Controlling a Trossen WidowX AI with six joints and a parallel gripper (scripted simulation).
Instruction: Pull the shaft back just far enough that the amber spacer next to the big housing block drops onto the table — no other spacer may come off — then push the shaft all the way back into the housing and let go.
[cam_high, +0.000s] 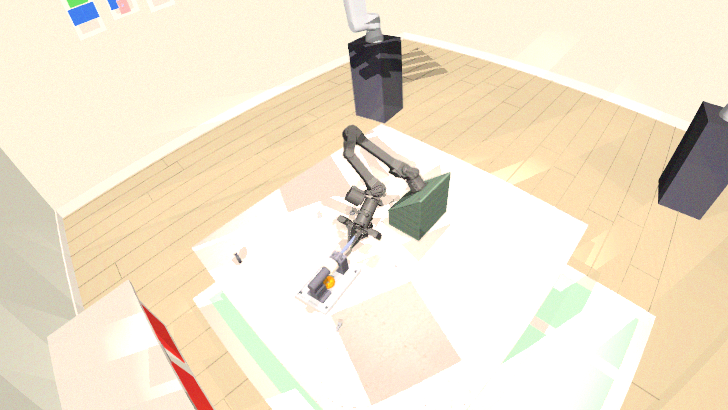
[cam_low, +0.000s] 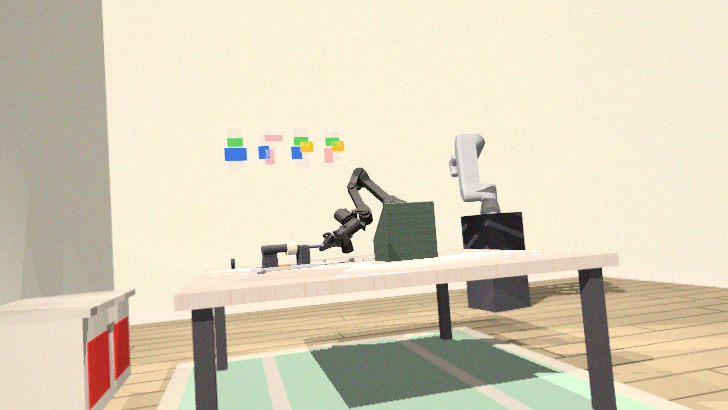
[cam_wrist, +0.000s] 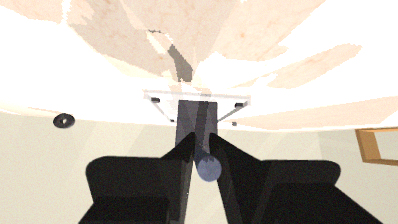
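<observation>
The blue-grey shaft (cam_high: 348, 245) (cam_low: 314, 246) (cam_wrist: 209, 169) sticks out of the dark support post (cam_high: 341, 261) (cam_low: 303, 255). My gripper (cam_high: 355, 238) (cam_low: 322, 247) (cam_wrist: 201, 137) is shut on its outer end. The big housing block (cam_high: 318, 279) (cam_low: 273, 249) stands at the far end of the white base plate (cam_high: 338, 290). A cream spacer (cam_high: 332, 264) (cam_low: 291, 249) sits on the shaft line between housing and post. The amber spacer (cam_high: 329, 281) (cam_low: 284, 265) is off the shaft line, low beside the housing over the plate. The shaft's inner end is hidden.
A dark green wedge-shaped block (cam_high: 430, 208) (cam_low: 407, 231) stands beside the arm. A small black ring (cam_high: 237, 258) (cam_low: 232, 263) (cam_wrist: 64, 121) stands near the table edge beyond the plate. A small grey item (cam_high: 339, 324) (cam_low: 261, 271) lies near the plate.
</observation>
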